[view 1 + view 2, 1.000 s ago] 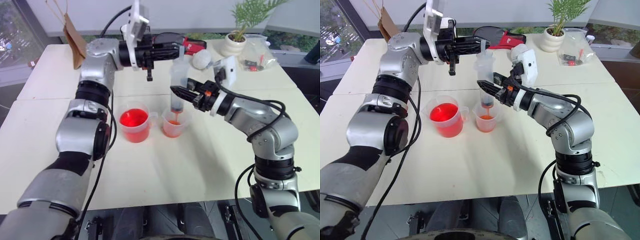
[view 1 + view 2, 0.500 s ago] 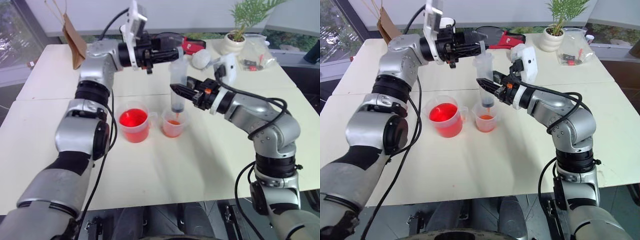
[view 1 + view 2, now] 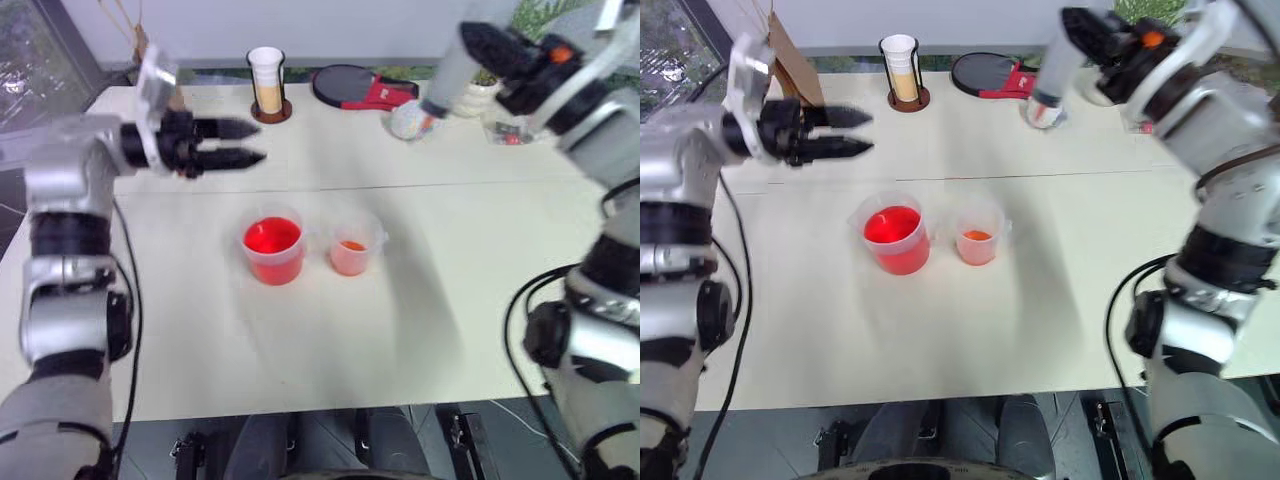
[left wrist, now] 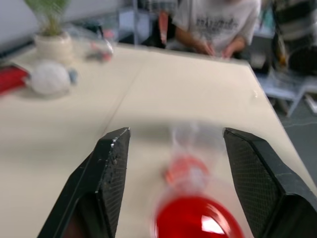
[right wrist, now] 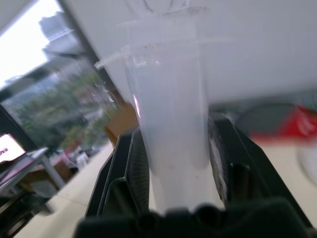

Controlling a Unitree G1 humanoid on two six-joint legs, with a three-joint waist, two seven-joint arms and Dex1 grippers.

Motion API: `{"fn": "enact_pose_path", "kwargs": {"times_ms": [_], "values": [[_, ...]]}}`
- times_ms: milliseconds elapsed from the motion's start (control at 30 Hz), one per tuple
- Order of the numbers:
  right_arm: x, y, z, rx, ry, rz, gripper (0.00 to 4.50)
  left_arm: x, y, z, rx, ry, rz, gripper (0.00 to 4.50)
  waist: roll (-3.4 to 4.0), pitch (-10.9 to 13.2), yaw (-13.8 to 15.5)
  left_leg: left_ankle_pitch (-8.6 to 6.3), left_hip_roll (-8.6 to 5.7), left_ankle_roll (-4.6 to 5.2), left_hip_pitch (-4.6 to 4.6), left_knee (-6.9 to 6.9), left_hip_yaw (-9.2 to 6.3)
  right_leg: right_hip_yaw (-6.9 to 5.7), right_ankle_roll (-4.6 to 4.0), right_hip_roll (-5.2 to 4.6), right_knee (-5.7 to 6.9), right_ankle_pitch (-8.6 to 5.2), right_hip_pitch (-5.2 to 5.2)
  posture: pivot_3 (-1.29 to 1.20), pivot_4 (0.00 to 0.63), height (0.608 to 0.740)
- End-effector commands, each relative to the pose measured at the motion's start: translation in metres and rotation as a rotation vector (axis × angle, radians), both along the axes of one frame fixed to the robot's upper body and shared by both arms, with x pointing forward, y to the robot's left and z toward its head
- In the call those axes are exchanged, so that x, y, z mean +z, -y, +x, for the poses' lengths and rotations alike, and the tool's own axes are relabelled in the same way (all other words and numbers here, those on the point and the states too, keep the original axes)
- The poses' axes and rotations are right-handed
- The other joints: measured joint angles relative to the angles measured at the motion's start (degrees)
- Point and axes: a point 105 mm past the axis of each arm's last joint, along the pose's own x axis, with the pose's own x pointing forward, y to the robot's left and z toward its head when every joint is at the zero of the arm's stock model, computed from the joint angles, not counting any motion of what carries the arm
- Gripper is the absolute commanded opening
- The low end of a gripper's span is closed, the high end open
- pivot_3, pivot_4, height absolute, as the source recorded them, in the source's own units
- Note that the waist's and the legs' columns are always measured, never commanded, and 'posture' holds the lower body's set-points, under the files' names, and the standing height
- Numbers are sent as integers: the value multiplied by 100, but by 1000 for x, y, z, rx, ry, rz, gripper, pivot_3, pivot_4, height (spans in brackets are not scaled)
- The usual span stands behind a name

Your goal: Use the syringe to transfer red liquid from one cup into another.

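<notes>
The syringe (image 3: 446,72) hangs tilted high over the table's far right, my right gripper (image 3: 480,40) shut on its clear barrel (image 5: 168,114). The larger beaker of bright red liquid (image 3: 272,250) stands mid-table. Just right of it is the smaller cup (image 3: 349,252) with pale orange-pink liquid. My left gripper (image 3: 258,141) is open and holds nothing; it hovers to the far left of the beaker, pointing right. In the left wrist view the red beaker (image 4: 198,224) and the small cup (image 4: 185,171) lie between its spread fingers (image 4: 106,173).
A tall white cup in a black wire stand (image 3: 266,85) is at the back. A red and black item (image 3: 365,88), a white ball (image 3: 403,120) and a potted plant (image 3: 1100,90) sit along the back, right of the cup. A person (image 4: 218,22) sits beyond the table.
My left gripper let go of the plunger, opened and swung away to the left. My right gripper lifted the syringe out of the small cup, up and to the right.
</notes>
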Motion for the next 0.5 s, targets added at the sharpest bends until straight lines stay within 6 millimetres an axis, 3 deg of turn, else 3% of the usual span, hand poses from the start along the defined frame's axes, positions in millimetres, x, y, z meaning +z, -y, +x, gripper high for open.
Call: {"fn": "enact_pose_path", "kwargs": {"times_ms": [33, 200, 500], "values": [[-50, 21, -4, 30, -441, 24, 1338, -6, 21, -38, -95, 83, 111, 3048, -1, -1, -11, 0, -2, 0, 0, -3, -4, 1, -2, -3, -1, -1, 3, 0, 150, 740], [-100, 23, 0, 10, -727, -10, 1338, -37, 36, -38, -28, 159, 174, 3048, 16, 0, -71, -5, 1, 9, 11, -2, 12, 1, -1, -9, -11, -1, -1, 0, 150, 740], [-149, 21, 15, -32, -885, -137, 1338, -39, 49, -54, -33, 149, 128, 3048, 18, 1, -48, 0, 5, 2, 9, 0, 16, 0, 2, 5, -1, 0, -8, 0, 150, 740]]}}
